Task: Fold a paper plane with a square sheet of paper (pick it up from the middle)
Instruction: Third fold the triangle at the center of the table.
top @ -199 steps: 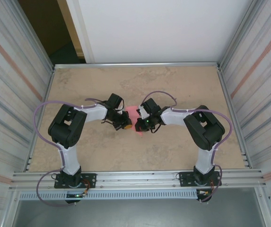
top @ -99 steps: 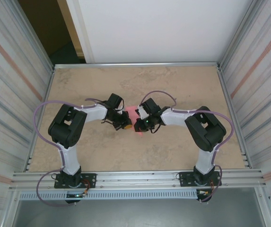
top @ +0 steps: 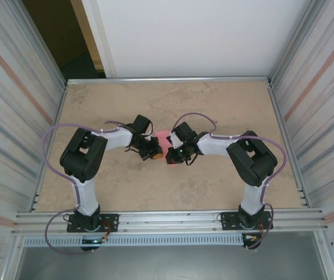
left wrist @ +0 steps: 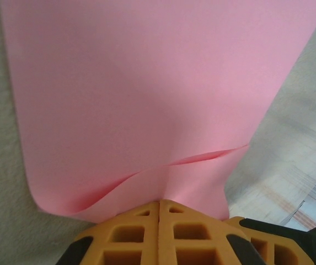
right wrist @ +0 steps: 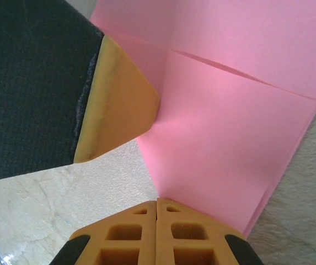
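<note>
As each clamps shut on an edge, left tool [left wrist: 159, 203] and right tool [right wrist: 156, 201] hold the square sheet of paper [left wrist: 146, 83].

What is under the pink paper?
The beige stone-patterned tabletop shows around the thin pink square sheet of paper. Whatever lies directly beneath it is covered.

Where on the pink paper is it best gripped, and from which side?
Probably at an edge, coming in along its plane. The paper is thin and curling, with a folded flap, so a pinch across its thickness suits it. The left gripper and right gripper are each shut on an edge that way.
</note>
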